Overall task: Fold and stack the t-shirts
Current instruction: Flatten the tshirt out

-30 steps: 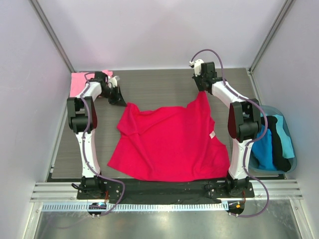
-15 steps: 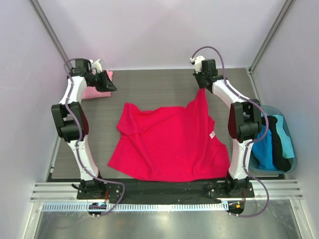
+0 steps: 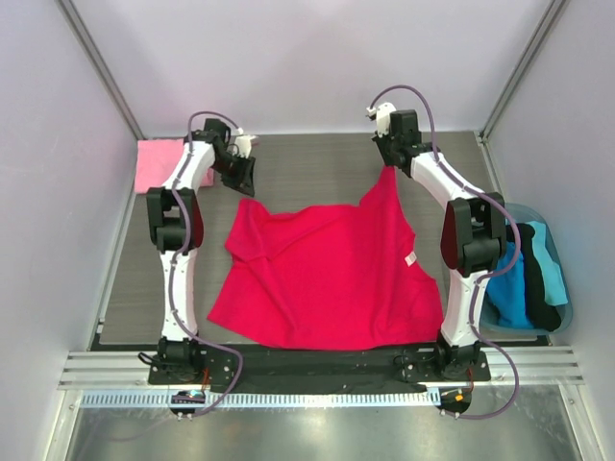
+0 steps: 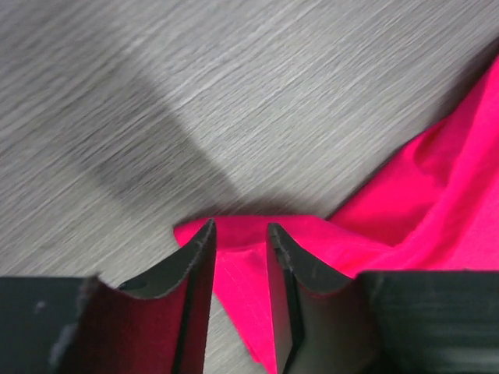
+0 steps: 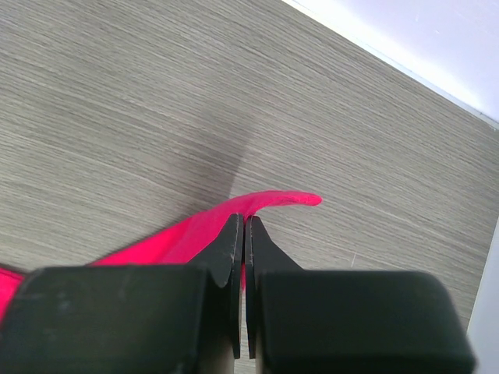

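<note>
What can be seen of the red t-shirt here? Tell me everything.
The red t-shirt is plain crimson soft cloth with a small white label near its right edge. It lies spread out, wrinkled and unfolded, on the grey wood-grain table, its near hem at the table's near edge. Its far right corner is drawn into a point, pinched in the shut right gripper. The left gripper, jaws apart, hangs over the far left corner; whether it touches the cloth cannot be told.
</note>
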